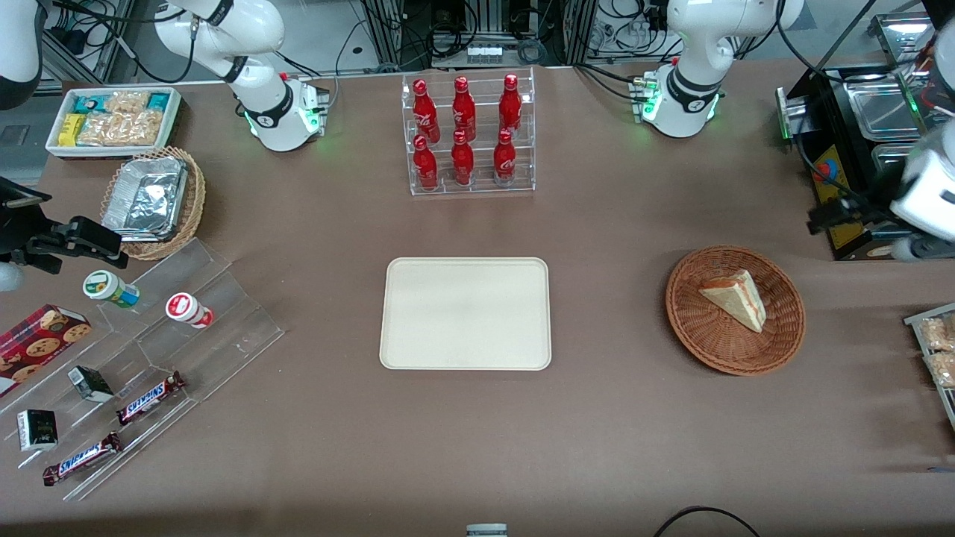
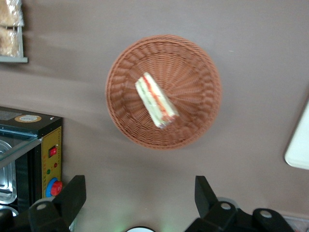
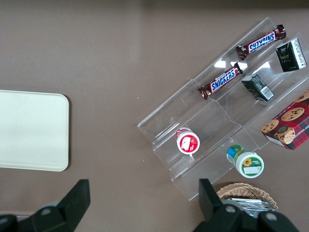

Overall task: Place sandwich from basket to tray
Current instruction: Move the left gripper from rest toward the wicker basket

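Note:
The sandwich [image 1: 737, 298] [image 2: 155, 100], a pale bread wedge with red and green layers along its cut edge, lies in the reddish-brown wicker basket [image 1: 735, 354] [image 2: 193, 63]. The cream tray [image 1: 466, 313] [image 2: 299, 145] sits bare at mid-table, toward the parked arm's end from the basket. My gripper [image 1: 821, 218] [image 2: 140, 193] hangs above the table, farther from the front camera than the basket and toward the working arm's end. It is open, its fingers [image 2: 72, 193] wide apart with only tablecloth between them.
A black appliance with metal trays [image 1: 858, 134] [image 2: 29, 154] stands close beside the gripper. A snack rack [image 1: 936, 350] sits at the table edge near the basket. A clear rack of red bottles [image 1: 468, 134] stands farther back than the tray. An acrylic step display [image 1: 149, 350] lies toward the parked arm's end.

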### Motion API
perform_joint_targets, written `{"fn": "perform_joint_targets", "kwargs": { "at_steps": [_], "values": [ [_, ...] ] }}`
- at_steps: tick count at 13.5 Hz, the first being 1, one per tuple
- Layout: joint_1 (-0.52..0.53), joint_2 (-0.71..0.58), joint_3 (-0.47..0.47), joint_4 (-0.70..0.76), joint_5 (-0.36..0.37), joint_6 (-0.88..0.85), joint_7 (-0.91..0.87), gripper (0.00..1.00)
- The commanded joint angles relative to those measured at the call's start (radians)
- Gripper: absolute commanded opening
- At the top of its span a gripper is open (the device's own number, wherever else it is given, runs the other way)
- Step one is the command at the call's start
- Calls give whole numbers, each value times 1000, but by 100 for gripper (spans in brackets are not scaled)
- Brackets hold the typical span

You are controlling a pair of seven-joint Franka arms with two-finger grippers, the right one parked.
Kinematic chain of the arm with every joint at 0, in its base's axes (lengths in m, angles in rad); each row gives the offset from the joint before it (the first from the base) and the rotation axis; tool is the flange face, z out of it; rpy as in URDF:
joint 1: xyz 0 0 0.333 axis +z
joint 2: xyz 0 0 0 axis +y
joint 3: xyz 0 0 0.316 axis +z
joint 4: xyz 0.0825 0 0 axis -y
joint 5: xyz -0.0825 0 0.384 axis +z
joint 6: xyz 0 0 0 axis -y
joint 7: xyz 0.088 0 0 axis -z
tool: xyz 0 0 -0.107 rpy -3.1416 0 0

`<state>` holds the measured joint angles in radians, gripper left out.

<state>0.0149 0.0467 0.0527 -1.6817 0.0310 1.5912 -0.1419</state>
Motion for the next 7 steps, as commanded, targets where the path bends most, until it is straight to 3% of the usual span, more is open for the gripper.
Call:
{"fn": "perform_joint_targets", "kwargs": {
  "at_steps": [1, 4, 7],
  "values": [
    [29, 12, -7, -97, -3, 120, -109, 100],
    [42, 33, -7, -209, -3, 266, -198, 100],
    [42, 94, -7, -295, -5, 389, -405, 100]
  ]
}}
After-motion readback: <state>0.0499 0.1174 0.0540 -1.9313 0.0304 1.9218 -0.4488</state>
